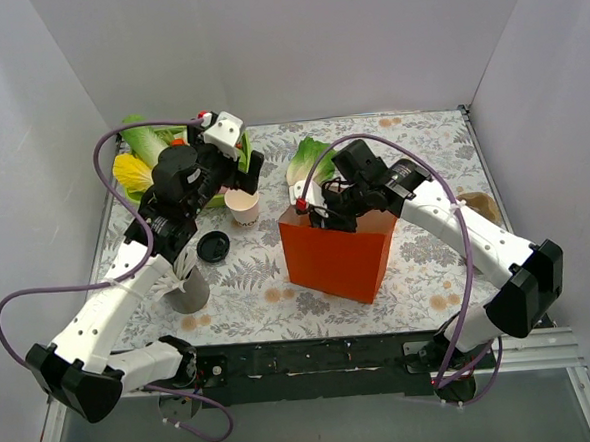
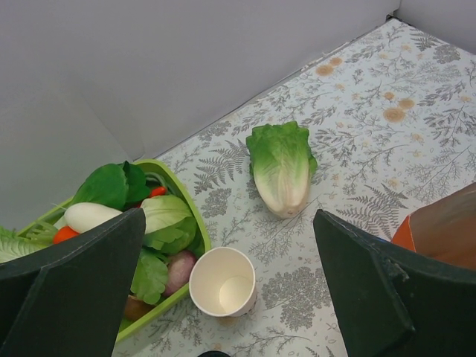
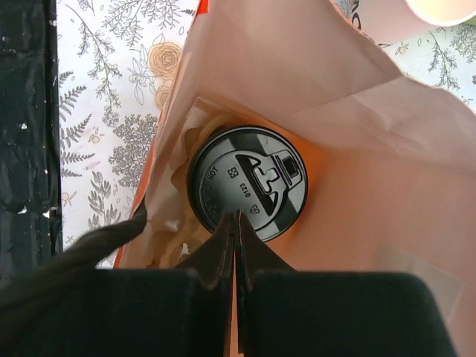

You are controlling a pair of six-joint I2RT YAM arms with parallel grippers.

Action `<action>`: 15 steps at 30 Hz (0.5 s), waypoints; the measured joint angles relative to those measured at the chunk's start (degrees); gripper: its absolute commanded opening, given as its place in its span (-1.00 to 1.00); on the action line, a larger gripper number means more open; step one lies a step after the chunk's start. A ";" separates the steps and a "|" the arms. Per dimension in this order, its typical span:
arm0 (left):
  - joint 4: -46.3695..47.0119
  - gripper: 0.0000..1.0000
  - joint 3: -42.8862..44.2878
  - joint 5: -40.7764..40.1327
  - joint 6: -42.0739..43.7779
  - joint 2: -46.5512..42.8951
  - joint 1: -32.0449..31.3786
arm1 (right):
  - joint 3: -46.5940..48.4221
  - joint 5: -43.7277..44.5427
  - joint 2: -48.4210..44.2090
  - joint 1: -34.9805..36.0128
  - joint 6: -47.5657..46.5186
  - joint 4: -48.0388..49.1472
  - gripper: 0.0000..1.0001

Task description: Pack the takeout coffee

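Floral counter [image 1: 249, 284]: black-lidded white paper cup [image 3: 247, 182] sits in the orange paper bag [image 1: 338, 263], just below our shut, empty right jaws; left jaws wide, empty. Looks packed, so next we'd lift straight out.

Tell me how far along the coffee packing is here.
Done: the takeout coffee sits lid-up inside the orange paper bag. In hand: the right gripper hangs shut just over it, gripping nothing. The left gripper is open and empty, near the lidless white paper cup. Left: probably only drawing the right arm out of the bag.
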 measured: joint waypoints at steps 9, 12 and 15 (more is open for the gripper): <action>-1.22 0.96 1.29 -3.39 0.83 4.94 0.74 | 7.96 0.79 1.44 0.00 3.98 0.07 -0.97; -3.67 0.96 5.07 -5.40 1.36 8.87 1.51 | 14.73 1.40 0.63 0.02 4.87 1.25 -0.95; -7.06 0.96 8.83 -6.49 1.49 11.69 3.93 | 15.39 3.43 -3.89 0.00 6.78 5.31 -0.30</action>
